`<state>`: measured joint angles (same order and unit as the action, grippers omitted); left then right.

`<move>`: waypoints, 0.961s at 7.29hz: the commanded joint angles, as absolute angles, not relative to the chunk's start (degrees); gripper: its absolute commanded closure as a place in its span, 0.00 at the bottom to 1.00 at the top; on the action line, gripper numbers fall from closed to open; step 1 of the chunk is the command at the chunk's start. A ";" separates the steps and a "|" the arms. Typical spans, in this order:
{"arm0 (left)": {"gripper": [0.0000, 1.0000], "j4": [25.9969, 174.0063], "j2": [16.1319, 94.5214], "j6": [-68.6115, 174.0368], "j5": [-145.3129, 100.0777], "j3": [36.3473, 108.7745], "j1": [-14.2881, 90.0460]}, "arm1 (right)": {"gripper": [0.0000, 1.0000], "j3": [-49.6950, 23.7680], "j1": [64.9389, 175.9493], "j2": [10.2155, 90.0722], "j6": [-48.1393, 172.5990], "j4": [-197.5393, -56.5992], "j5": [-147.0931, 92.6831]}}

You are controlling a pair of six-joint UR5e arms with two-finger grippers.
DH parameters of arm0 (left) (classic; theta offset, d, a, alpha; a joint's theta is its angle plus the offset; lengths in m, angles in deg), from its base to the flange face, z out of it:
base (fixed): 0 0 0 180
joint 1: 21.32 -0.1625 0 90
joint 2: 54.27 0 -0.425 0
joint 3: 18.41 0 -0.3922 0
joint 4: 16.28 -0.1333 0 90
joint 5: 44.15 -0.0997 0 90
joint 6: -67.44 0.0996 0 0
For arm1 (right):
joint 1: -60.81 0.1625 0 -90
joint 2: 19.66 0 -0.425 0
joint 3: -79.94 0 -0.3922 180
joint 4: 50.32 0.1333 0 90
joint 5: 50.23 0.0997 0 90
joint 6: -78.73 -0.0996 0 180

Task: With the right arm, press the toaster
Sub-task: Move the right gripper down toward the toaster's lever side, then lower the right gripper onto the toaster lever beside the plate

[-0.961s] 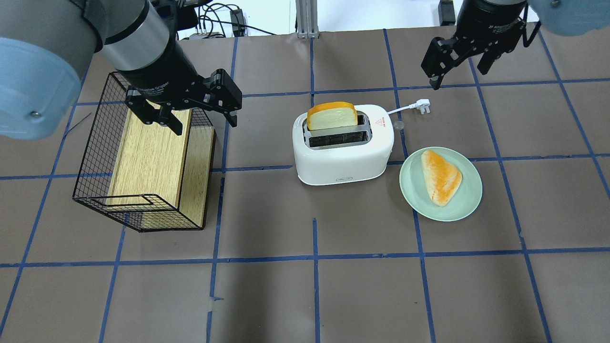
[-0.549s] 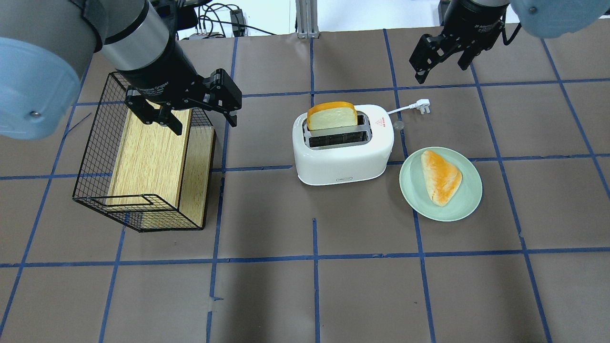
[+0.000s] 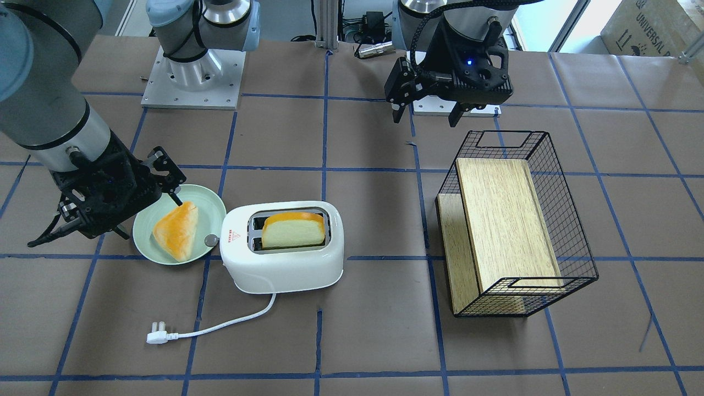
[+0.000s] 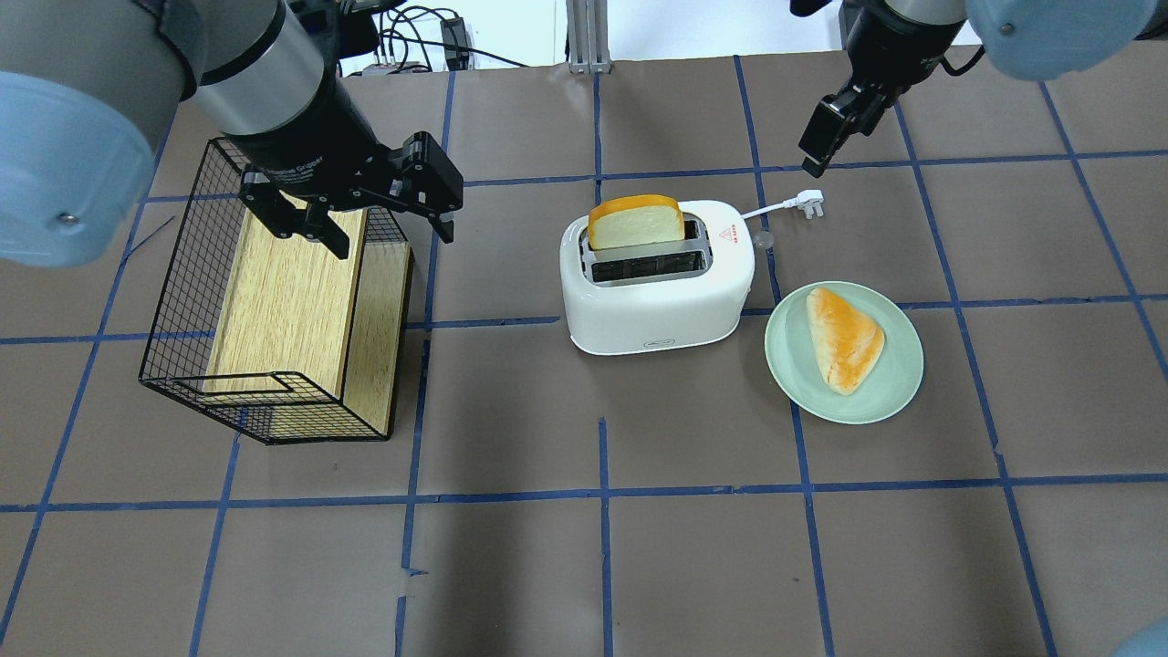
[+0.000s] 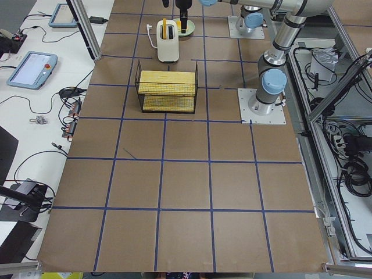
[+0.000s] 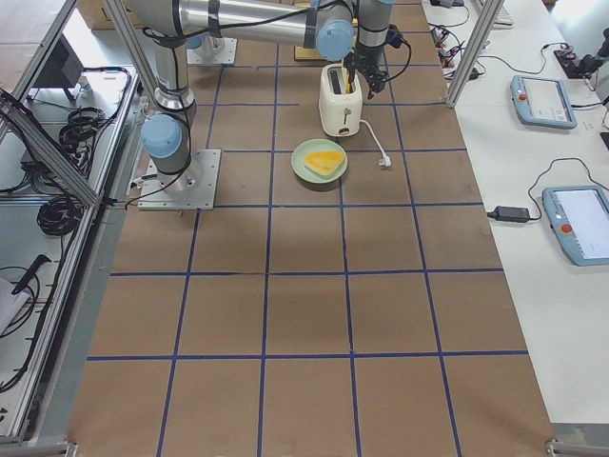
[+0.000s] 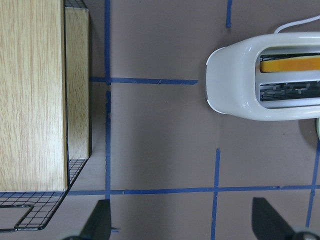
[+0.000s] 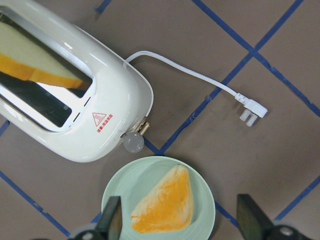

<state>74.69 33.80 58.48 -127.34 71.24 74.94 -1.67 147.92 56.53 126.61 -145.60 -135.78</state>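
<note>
While the right gripper (image 8: 179, 220) is hovering near the knob end of the toaster (image 4: 657, 306) — jaws released — left gripper (image 4: 394, 239) is hanging likewise released.

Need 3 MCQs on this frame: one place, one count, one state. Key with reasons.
1. Where is the plate?
A) beside the knob end of the toaster
B) in the wire basket
C) atop the toaster

2. How many toaster slots hold a slice?
A) none
B) one
C) two

3. The toaster's plug is:
A) lying loose on the table
B) in a socket
C) on the plate

Key: 1 A, it sits by the knob; 2 B, one slice, other slot empty; 3 A, prongs bare on the table.
</note>
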 commanded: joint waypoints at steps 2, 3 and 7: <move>0.00 74.69 33.80 58.48 -127.30 71.24 75.01 | 0.76 -4.94 150.02 55.58 145.54 -147.08 -137.68; 0.00 74.69 33.80 58.48 -127.38 71.24 75.01 | 0.78 -7.74 150.20 56.09 149.97 -149.96 -137.50; 0.00 74.69 33.80 58.48 -127.30 71.24 74.92 | 0.83 -14.45 150.20 56.36 159.49 -161.76 -136.98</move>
